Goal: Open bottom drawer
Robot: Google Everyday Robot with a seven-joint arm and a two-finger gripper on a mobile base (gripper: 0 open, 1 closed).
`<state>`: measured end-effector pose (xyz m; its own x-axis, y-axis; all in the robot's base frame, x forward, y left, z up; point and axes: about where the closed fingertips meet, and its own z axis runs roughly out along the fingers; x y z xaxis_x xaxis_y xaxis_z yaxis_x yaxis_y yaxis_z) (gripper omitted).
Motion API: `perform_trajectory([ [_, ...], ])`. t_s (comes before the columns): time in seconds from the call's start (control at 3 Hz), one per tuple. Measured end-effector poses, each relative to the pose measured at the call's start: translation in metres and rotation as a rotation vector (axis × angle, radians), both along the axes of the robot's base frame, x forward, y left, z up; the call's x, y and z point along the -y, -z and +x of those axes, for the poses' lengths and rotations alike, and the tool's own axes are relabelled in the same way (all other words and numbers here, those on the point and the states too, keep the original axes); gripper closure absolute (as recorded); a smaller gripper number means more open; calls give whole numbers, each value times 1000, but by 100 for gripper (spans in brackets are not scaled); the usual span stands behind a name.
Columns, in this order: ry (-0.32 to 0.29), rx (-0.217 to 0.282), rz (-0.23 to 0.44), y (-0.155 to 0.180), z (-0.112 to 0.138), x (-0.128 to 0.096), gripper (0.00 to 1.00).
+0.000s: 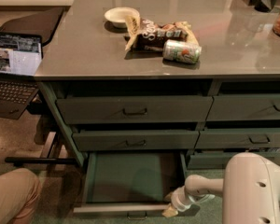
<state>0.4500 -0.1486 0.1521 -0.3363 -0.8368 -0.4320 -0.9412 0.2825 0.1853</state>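
Note:
The bottom drawer (133, 176) of the left stack is pulled far out, showing its green inner floor. Its front rail runs along the bottom edge, with the small dark pull (136, 215) at the centre. My gripper (170, 211) is low at the drawer's front right corner, next to the front rail, with its pale fingertips pointing down-left. The white arm (252, 190) reaches in from the lower right. The two taller green drawers above (133, 108) stand slightly ajar.
On the grey countertop (84, 55) lie a white bowl (120, 17), a snack bag (156, 31) and a can (182, 51). A laptop (14, 64) sits at the left. A person's knee (11, 195) is at the lower left. The right drawer stack (252, 125) is beside my arm.

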Motion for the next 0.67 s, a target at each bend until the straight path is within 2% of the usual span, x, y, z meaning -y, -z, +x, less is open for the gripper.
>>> perform_trajectory([
  [0.33,2,-5,-4,-1,-3,-1,89],
  [0.67,13,-39,-19,2,-18,-1,85],
])
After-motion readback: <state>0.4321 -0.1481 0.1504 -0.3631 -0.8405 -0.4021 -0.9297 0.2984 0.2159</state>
